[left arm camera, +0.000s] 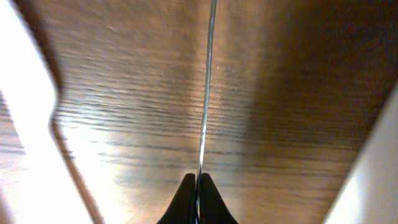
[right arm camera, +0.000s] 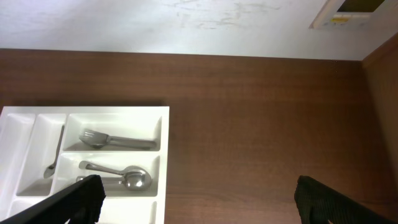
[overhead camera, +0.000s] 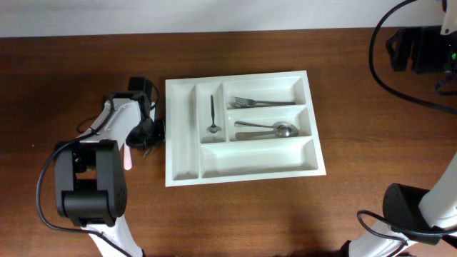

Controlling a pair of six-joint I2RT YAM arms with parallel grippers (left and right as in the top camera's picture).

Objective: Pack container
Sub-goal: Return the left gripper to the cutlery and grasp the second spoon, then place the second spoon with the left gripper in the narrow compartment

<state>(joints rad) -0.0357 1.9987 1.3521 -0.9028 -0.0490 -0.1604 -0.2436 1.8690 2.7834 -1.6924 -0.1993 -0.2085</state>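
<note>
The container [overhead camera: 183, 153] is a white five-compartment cutlery tray in the middle of the table. A small spoon [overhead camera: 213, 114] lies in its second narrow compartment, forks [overhead camera: 260, 103] in the top long one, and spoons [overhead camera: 268, 130] in the middle one. The bottom long compartment and the leftmost narrow one hold nothing. My left gripper [left arm camera: 197, 199] is shut on a thin metal utensil [left arm camera: 205, 106] seen edge-on, low over the wood just left of the tray [overhead camera: 146, 132]. My right gripper [right arm camera: 199, 208] is open and empty, held high at the far right [overhead camera: 414, 48], with the tray [right arm camera: 163, 162] below on its left.
The left arm's black elbow is at the front left. Black cables [overhead camera: 400, 78] hang at the back right. The right arm's elbow [overhead camera: 414, 214] is at the front right. Bare wood lies right of the tray.
</note>
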